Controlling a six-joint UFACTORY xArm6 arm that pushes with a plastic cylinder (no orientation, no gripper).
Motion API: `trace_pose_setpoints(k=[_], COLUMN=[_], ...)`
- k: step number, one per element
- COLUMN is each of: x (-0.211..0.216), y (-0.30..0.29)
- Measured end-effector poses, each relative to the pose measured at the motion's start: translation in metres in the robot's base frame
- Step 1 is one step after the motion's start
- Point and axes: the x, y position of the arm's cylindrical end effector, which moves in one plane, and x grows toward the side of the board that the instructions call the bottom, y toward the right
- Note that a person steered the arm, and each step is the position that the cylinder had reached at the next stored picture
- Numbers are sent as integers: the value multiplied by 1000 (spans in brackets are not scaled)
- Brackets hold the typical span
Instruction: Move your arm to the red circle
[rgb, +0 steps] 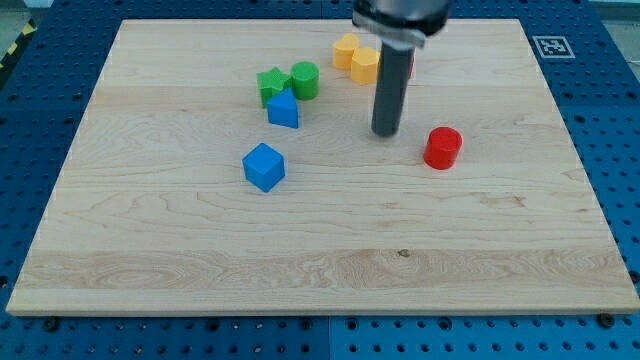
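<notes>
The red circle (442, 147) is a short red cylinder standing on the wooden board (320, 250), right of centre. My tip (385, 133) is at the end of the dark rod that comes down from the view's top. The tip is to the left of the red circle and slightly above it in the view, with a small gap between them, not touching.
Two yellow blocks (356, 58) sit near the view's top, just left of the rod, with a bit of red showing behind the rod. A green star (271, 85) and a green cylinder (305, 79) sit together. A blue block (283, 109) lies below them, and a blue cube (264, 166) lower left.
</notes>
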Motion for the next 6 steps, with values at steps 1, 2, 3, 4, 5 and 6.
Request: trace_pose_setpoints(k=[1,2,3,4,5,6], x=[54,66,66,66,59,43], y=[47,114,120,96,87,86])
